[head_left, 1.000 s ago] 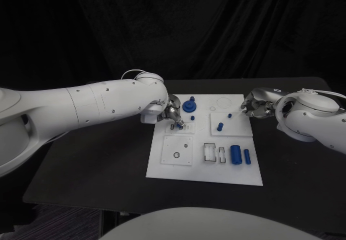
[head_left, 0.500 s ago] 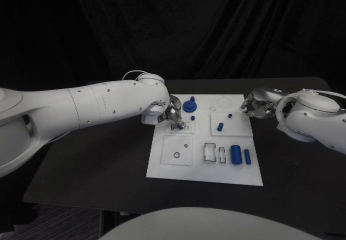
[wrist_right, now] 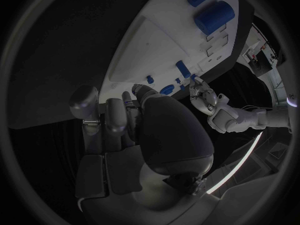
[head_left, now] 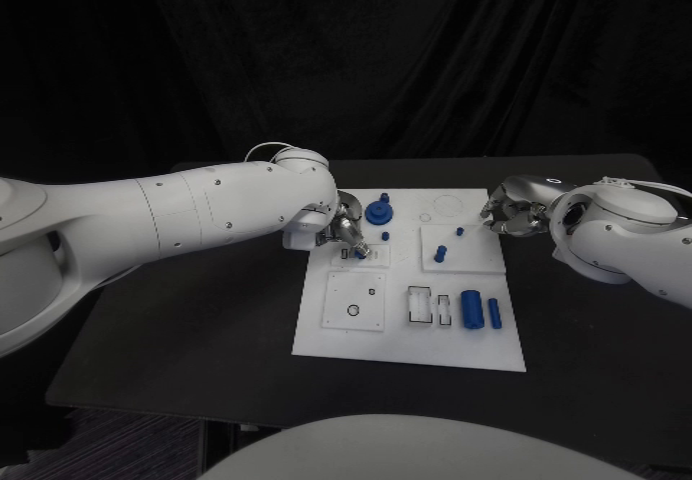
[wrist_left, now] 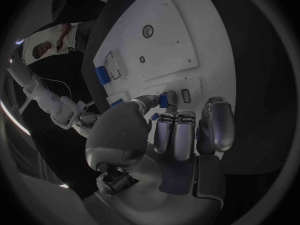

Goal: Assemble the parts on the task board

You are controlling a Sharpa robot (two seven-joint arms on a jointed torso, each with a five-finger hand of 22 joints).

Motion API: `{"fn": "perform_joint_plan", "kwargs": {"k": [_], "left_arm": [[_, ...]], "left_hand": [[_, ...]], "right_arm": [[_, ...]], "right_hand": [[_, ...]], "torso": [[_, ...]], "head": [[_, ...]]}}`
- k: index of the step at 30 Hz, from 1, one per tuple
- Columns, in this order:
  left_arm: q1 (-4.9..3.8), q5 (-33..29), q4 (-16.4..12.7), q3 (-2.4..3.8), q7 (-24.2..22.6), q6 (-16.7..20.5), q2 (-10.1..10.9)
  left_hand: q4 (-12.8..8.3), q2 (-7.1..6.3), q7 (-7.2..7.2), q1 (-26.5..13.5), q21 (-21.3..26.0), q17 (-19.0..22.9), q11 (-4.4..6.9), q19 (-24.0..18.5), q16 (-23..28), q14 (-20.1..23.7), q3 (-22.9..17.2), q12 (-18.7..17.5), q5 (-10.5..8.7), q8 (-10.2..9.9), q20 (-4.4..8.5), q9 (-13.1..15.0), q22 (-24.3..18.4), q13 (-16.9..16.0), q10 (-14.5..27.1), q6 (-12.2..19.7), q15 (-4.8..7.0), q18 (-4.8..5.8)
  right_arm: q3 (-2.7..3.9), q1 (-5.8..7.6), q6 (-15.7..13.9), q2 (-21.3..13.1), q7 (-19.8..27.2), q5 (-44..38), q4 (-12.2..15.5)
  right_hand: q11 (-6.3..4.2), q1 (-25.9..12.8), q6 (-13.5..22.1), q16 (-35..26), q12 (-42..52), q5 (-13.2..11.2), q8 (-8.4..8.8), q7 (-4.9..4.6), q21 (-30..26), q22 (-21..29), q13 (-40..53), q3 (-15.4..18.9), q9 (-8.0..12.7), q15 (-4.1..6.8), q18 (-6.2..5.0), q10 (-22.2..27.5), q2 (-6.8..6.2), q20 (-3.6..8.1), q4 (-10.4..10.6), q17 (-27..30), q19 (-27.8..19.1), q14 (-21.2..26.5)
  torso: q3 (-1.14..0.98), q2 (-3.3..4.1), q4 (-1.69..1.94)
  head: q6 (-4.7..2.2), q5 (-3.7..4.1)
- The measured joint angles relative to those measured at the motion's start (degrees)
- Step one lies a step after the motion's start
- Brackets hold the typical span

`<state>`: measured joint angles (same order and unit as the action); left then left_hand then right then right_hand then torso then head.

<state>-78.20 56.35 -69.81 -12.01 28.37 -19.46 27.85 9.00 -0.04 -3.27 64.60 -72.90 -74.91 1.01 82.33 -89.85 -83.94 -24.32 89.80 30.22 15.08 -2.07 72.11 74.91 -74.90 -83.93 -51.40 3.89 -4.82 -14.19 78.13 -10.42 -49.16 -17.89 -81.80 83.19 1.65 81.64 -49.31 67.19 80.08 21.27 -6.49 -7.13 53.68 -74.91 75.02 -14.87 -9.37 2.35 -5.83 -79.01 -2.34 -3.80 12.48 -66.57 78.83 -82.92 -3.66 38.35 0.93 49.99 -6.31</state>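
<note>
Two white arms reach over the black bench [head_left: 188,330] in the head view, one from each side edge of the frame. The task board [head_left: 411,345] lies at the centre. The left hand [head_left: 343,232] sits over the board's upper left part, its fingertips down at a small blue part [head_left: 359,252] there. Just right of it stands a low, wide round blue stepped part [head_left: 378,211]. Two small blue pegs [head_left: 441,253] stand on a raised square in the upper right, and a blue cylinder [head_left: 472,308] with a slimmer blue bar [head_left: 495,313] lies lower right. The right hand [head_left: 508,215] hangs at the board's right edge, fingers curled in; I cannot tell whether it holds anything.

In the left wrist view, the left hand [wrist_left: 181,130] pinches the small blue part [wrist_left: 163,100] between thumb and a finger over the task board [wrist_left: 169,45].

In the right wrist view, the right hand [wrist_right: 134,120] shows curled fingers beside the task board [wrist_right: 162,40], with the blue cylinder [wrist_right: 214,16] far up the frame and the left hand [wrist_right: 203,96] beyond.
</note>
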Motion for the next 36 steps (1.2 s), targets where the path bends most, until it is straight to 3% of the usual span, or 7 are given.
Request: {"fn": "perform_joint_plan", "kwargs": {"k": [4, 14, 18, 24, 31, 36], "left_arm": [[0.16, 0.01, 0.19, 0.05, -0.05, 0.13, -0.08], [0.37, 0.00, 0.44, 0.14, -0.40, 0.49, -0.09], [0.44, 0.00, 0.53, 0.17, -0.53, 0.48, -0.09], [0.64, 0.01, 0.57, 0.17, -0.83, 0.31, -0.12], [0.73, 0.03, 0.60, 0.22, -1.09, 0.23, -0.09], [0.77, 0.03, 0.63, 0.26, -1.24, 0.23, -0.03]], "left_hand": [[-0.30, 0.00, 0.00, 0.00, 0.01, 0.00, 0.00, 0.00, 0.00, 0.00, -0.33, 0.00, -0.26, -0.18, 0.00, -0.09, 0.00, 0.00, 0.00, -0.01, 0.00, 0.00], [-0.31, 0.25, -0.01, -0.25, 0.83, 0.01, 0.00, -0.42, 0.00, 0.00, -0.78, 0.00, -4.56, -1.21, -0.42, -0.73, 0.00, 0.00, 0.00, -0.24, 0.00, 0.00], [0.36, 0.88, -0.20, -0.88, 1.14, 0.01, 0.00, -0.63, 0.00, 0.00, -0.10, 0.00, -9.08, -1.84, -0.62, -1.20, 0.00, 0.00, 0.00, -0.44, 0.00, 0.00], [3.15, 1.21, -0.29, -3.22, 1.70, 0.01, -0.38, -0.86, 0.00, -0.22, 2.71, 0.00, -17.62, -3.68, -0.85, -2.55, 0.00, 0.00, -0.06, -1.27, -0.22, 0.00], [5.48, 1.32, -0.53, -5.09, 1.99, 0.01, -0.62, -1.03, 0.00, 0.00, 5.98, 0.00, -20.39, -5.09, -1.02, -3.78, 0.00, 0.00, -0.21, -1.55, -0.43, 0.00], [7.06, 1.69, -0.73, -6.45, 1.99, 0.01, -0.83, -1.08, 0.00, -0.21, 8.39, 0.00, -20.83, -5.83, -1.07, -4.34, 0.00, 0.00, -0.01, -1.78, -0.64, 0.00]], "right_arm": [[0.00, 0.00, 0.01, 0.00, -0.02, 0.00, 0.00], [0.00, 0.00, 0.06, 0.02, -0.09, 0.00, -0.01], [0.00, 0.00, 0.10, 0.07, -0.14, 0.00, -0.02], [0.00, 0.00, 0.19, 0.10, -0.23, 0.00, -0.03], [0.00, 0.00, 0.34, 0.10, -0.36, 0.01, -0.04], [0.00, 0.00, 0.44, 0.11, -0.42, 0.01, -0.04]], "right_hand": [[0.00, 0.00, 0.00, 0.00, 0.00, 0.00, 0.00, 0.00, 0.00, 0.00, 0.00, 0.00, 0.00, 0.00, 0.00, 0.00, 0.00, 0.00, 0.00, 0.00, 0.00, 0.00], [0.00, 0.00, 0.00, 0.00, 0.00, 0.00, 0.00, 0.00, 0.00, 0.00, 0.00, -0.16, 0.00, -0.20, 0.00, 0.00, 0.00, 0.00, -0.16, 0.14, 0.00, 0.20], [0.00, 0.00, 0.00, 0.00, 0.00, 0.00, 0.00, 0.00, 0.00, 0.01, 0.00, -0.16, 0.00, -0.21, 0.00, 0.00, 0.00, 0.00, -0.16, 0.15, 0.00, 0.20], [0.00, 0.00, 0.00, -0.20, 0.00, 0.00, 0.00, 0.00, -0.31, -0.04, 0.00, -0.16, 0.00, -0.21, 0.00, 0.00, 0.00, -0.21, -0.16, 0.15, -0.21, 0.21], [0.00, 0.00, 0.00, -0.20, 0.00, 0.00, 0.00, 0.00, -0.31, -0.03, 0.00, -0.16, 0.00, -0.21, 0.00, 0.00, 0.00, -0.21, -0.16, 0.14, -0.21, 0.21], [0.00, 0.00, 0.00, -0.20, 0.00, 0.00, 0.00, 0.00, -0.31, -0.03, 0.00, -0.16, 0.00, -0.21, 0.00, 0.00, 0.00, -0.21, -0.16, 0.14, -0.21, 0.20]], "torso": [[-0.01, -0.04, 0.01], [-0.03, -0.04, -0.01], [-0.04, -0.04, -0.01], [-0.04, -0.04, -0.01], [-0.04, -0.01, 0.01], [-0.04, -0.01, 0.04]], "head": [[0.00, 0.00], [0.00, -0.06], [0.00, -0.13], [0.00, -0.22], [0.00, -0.30], [0.00, -0.30]]}}
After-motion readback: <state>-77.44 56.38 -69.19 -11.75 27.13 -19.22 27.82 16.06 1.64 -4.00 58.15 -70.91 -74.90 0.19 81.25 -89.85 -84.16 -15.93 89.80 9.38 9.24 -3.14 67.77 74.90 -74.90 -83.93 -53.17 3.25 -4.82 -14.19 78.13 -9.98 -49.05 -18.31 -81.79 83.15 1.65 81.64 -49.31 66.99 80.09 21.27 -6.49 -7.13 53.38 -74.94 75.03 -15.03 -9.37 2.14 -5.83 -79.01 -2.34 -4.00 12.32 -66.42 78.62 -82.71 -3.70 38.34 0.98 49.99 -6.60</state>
